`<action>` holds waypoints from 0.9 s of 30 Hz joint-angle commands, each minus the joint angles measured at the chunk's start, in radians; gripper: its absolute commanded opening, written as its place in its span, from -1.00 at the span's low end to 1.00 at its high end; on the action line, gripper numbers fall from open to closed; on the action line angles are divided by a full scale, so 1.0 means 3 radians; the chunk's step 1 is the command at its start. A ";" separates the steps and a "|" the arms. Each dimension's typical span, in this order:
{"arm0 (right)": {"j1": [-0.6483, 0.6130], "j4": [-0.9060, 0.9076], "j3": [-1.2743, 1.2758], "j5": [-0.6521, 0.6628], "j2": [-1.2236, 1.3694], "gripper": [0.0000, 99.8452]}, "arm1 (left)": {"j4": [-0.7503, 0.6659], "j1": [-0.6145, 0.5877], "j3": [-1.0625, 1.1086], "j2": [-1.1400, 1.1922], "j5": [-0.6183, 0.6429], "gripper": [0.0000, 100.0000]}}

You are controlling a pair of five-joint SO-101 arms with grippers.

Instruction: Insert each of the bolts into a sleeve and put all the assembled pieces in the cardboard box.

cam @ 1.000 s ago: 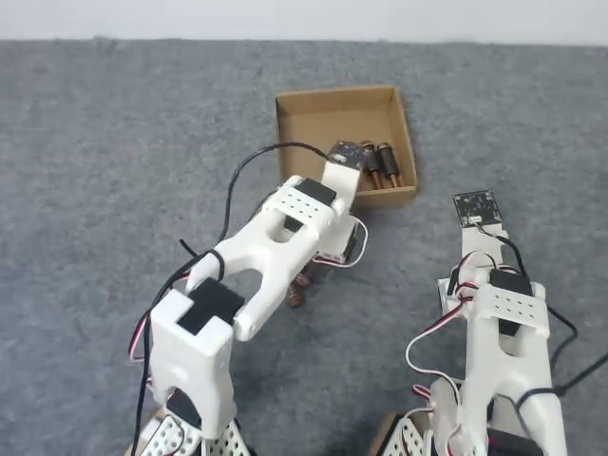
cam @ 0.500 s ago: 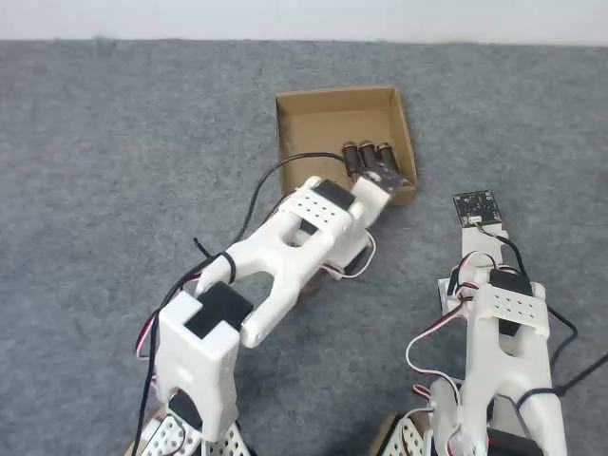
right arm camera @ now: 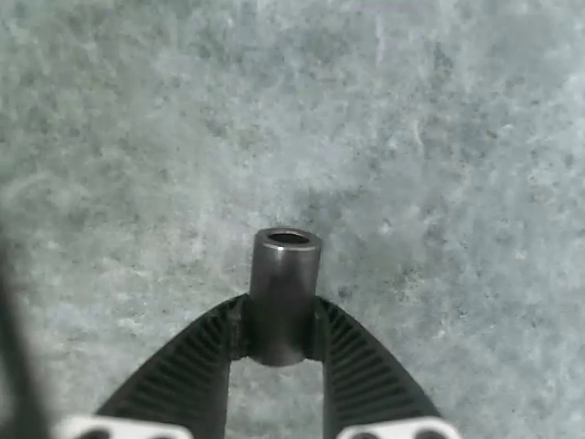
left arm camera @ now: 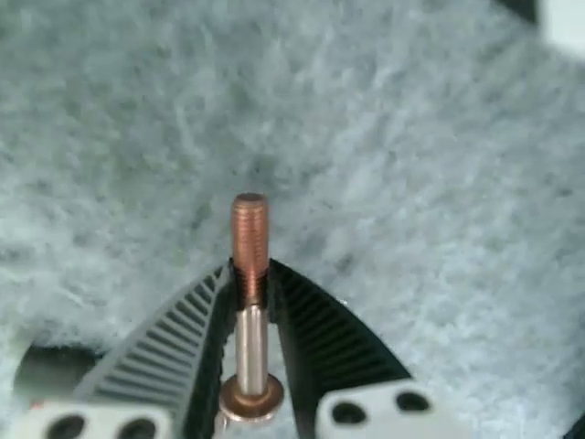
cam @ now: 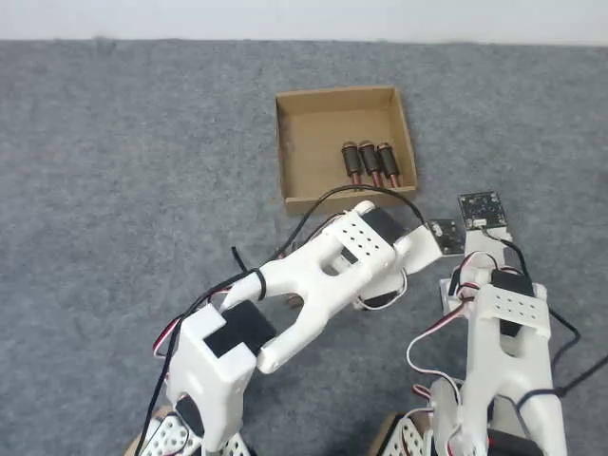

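Item: my left gripper (left arm camera: 249,272), clamped on a bolt (left arm camera: 249,229), threaded end forward over the carpet. In the high view my left arm (cam: 328,271) has swung from the cardboard box (cam: 302,119) toward my right arm.

Item: my right gripper (right arm camera: 281,315), closed round an upright sleeve (right arm camera: 285,274), bore open.

Item: three assembled pieces (cam: 369,163), in the box.

Reading: bolt and sleeve are near; letting go of the bolt looks next.
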 commanded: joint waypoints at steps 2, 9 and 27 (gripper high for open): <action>0.0018 -0.0049 -0.0015 -0.0005 -0.0079 -0.99 | -0.0261 0.0092 0.0049 -0.0066 0.0046 -0.79; 0.0013 -0.0059 -0.0015 -0.0005 -0.0079 -0.99 | -0.0297 0.0113 0.0120 -0.0066 0.0148 -0.73; 0.0529 -0.0064 -0.0143 -0.0394 -0.0120 -0.99 | -0.0573 -0.0440 0.0545 -0.0670 0.0655 -0.73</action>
